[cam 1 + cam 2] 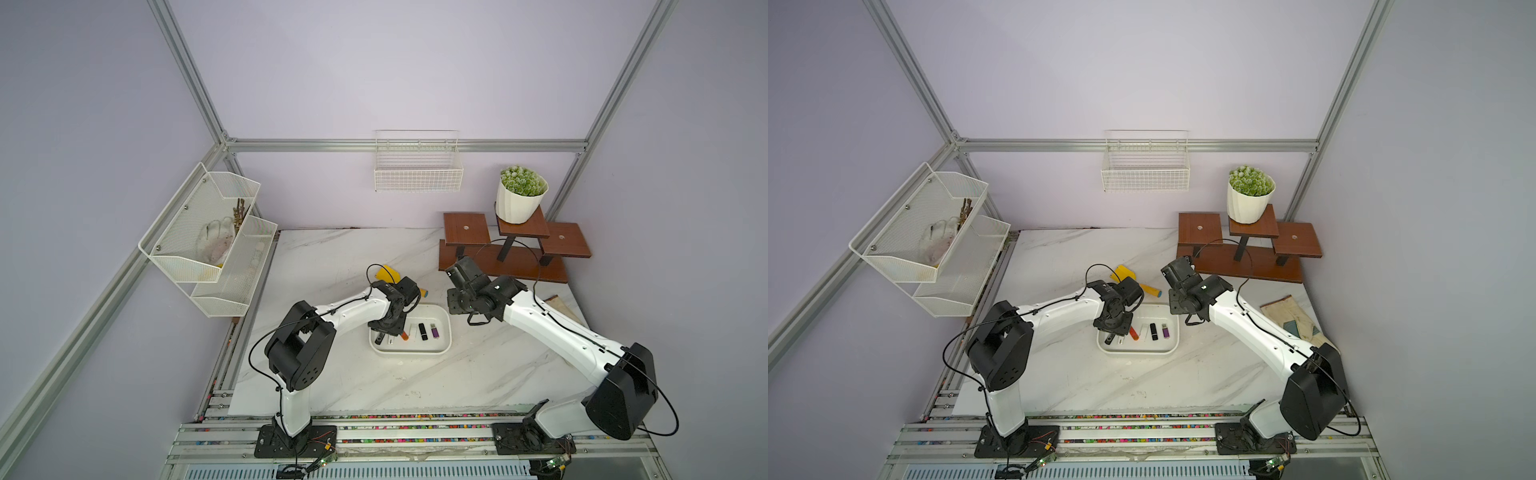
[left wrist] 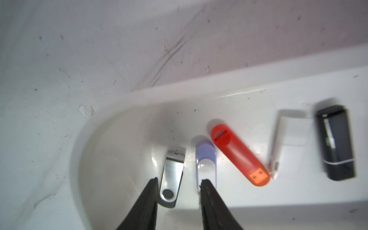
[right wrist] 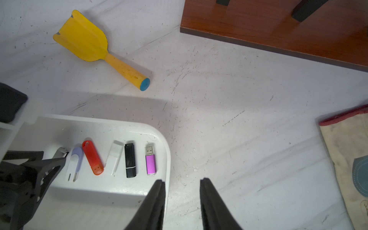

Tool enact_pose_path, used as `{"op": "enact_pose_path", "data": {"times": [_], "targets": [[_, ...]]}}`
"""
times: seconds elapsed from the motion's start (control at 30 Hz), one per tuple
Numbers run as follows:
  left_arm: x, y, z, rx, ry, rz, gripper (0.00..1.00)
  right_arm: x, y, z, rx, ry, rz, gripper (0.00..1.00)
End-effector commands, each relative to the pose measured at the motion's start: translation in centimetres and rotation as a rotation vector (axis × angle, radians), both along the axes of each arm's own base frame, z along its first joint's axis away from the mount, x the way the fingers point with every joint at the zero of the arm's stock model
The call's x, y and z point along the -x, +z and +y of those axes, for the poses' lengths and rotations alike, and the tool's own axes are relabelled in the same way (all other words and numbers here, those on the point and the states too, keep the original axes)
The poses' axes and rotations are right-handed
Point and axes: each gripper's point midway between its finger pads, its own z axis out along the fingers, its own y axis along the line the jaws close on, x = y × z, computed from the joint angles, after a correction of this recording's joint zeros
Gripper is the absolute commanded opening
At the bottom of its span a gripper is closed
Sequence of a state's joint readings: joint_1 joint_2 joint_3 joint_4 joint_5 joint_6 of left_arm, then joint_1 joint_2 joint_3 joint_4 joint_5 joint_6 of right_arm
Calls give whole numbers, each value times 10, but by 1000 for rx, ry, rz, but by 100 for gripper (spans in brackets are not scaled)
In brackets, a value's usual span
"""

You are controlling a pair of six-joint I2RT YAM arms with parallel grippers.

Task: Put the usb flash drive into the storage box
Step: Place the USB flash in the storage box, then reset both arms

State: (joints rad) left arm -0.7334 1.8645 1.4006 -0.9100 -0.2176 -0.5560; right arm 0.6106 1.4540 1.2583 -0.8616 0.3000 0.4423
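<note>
Just below frame centre, the left gripper (image 2: pixel 179 181) stood partly open astride the silver usb flash drive (image 2: pixel 172 175) lying in the storage box (image 1: pixel 409 353); the right gripper (image 3: pixel 182 182) hung parted, empty.

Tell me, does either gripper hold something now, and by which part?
Nothing is held. The left gripper stands open around the silver flash drive lying in the storage box; the right gripper is open and empty.

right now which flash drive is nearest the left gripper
The silver swivel drive, at the end of the row in the storage box: it alone lies between the parted fingertips of the left gripper.
</note>
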Motion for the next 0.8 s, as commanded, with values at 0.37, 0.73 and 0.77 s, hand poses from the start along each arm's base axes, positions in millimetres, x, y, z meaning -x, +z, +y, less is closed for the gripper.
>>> {"op": "enact_pose_path", "data": {"times": [0.37,0.73,0.77], "targets": [[-70,143,106,125,213,-458,100,-2,21,-11,8,-18,-70,72],[-34,141,248,-250,536,-920,100,-31,18,-65,68,-219,-180,99],[-27,138,253,-261,539,-954,100,-33,19,-70,68,-249,-202,99]]}}
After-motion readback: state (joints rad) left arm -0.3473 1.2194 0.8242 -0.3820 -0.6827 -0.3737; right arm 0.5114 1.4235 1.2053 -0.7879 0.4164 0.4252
